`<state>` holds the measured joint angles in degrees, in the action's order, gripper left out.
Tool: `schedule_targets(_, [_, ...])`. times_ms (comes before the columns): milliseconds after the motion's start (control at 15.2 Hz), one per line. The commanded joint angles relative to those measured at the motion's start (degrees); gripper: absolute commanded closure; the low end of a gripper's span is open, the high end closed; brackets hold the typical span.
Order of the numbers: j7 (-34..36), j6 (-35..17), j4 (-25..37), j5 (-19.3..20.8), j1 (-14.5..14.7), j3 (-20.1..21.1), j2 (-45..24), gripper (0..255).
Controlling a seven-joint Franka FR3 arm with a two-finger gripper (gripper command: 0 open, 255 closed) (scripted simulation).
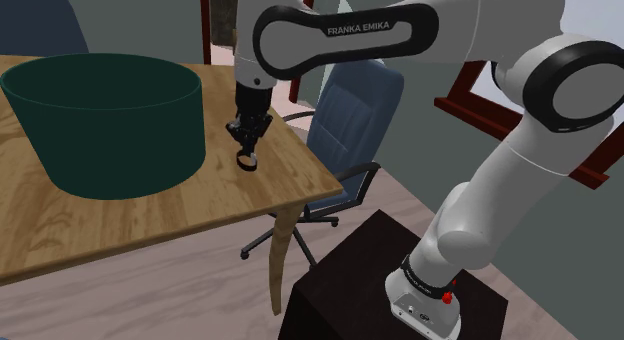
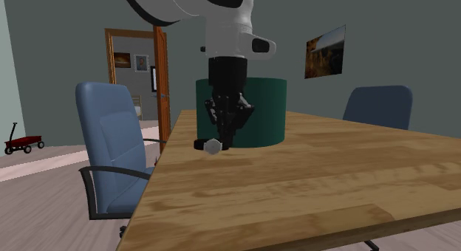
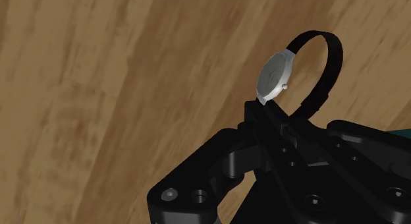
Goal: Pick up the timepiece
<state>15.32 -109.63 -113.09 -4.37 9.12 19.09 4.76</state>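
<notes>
A wristwatch (image 3: 273, 76) with a grey round face and a black strap loop sticks out from my gripper (image 3: 276, 117), whose black fingers are shut on the strap. In the shoulder view the watch (image 1: 246, 164) hangs under the gripper (image 1: 247, 148), right at the surface of the wooden table (image 1: 230, 203) near its corner. I cannot tell whether it touches the wood. From the second exterior view the watch (image 2: 210, 145) is at the fingertips of the gripper (image 2: 224, 137), just in front of the green bin.
A big dark green round bin (image 1: 105, 123) stands on the table, close behind the gripper in the second exterior view. A blue office chair (image 1: 350, 113) stands past the table's corner, and another blue chair (image 2: 377, 105) at the far side. The table edge (image 1: 300, 193) is near the gripper.
</notes>
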Motion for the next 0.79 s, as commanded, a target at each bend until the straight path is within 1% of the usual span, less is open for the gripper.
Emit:
schedule_targets(0, [-0.08, 1.53, 1.34, -0.02, -0.08, -0.10, 0.18, 255])
schedule_targets(594, [0.18, 8.44, 8.02, 0.05, -0.19, -0.26, 0.41, 255])
schedule_targets(726, [0.18, 8.55, 8.13, 0.05, -0.19, -0.26, 0.41, 255])
